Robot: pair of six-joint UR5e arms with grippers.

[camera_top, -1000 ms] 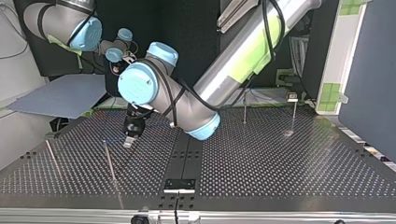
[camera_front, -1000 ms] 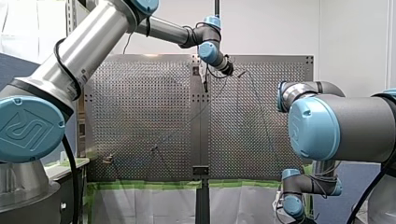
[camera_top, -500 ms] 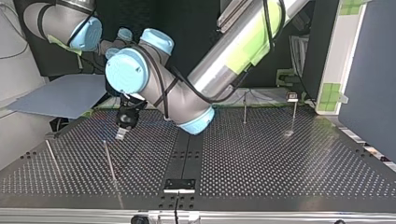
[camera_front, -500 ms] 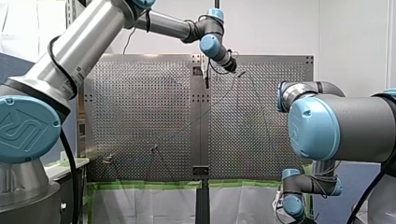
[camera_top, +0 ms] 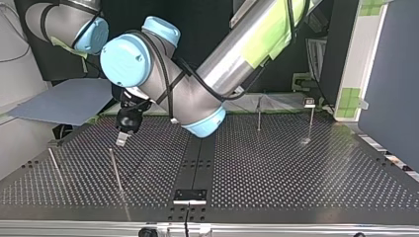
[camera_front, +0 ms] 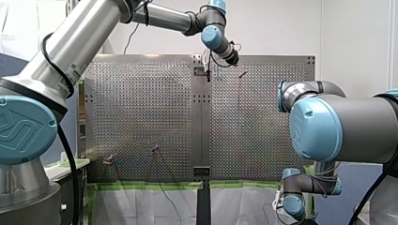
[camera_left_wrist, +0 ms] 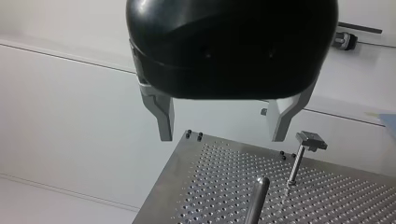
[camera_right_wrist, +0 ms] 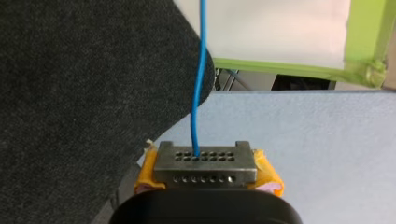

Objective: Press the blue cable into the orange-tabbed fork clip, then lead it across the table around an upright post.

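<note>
Cable (camera_right_wrist: 198,93), thin and blue, is running straight out from between the metal fingers of my right gripper (camera_right_wrist: 205,158), which are closing tightly on it with their yellow pads (camera_right_wrist: 267,173); this gripper is hanging off the table, over a pale blue-grey board (camera_right_wrist: 327,140). Farther along I am not managing to follow the cable, and the views are not showing whether it is sitting in the orange-tabbed fork clip. Over the grey perforated metal table (camera_top: 296,173) my black left gripper (camera_left_wrist: 222,122) is holding its two metal fingers (camera_left_wrist: 163,116) wide apart, with nothing between them. During the last second it has been travelling toward the top view's left, and now it is hovering near the top of a thin upright steel post (camera_top: 116,173). I am judging that this arm is not leading the cable at present, so the passing around a post is still waiting.
</note>
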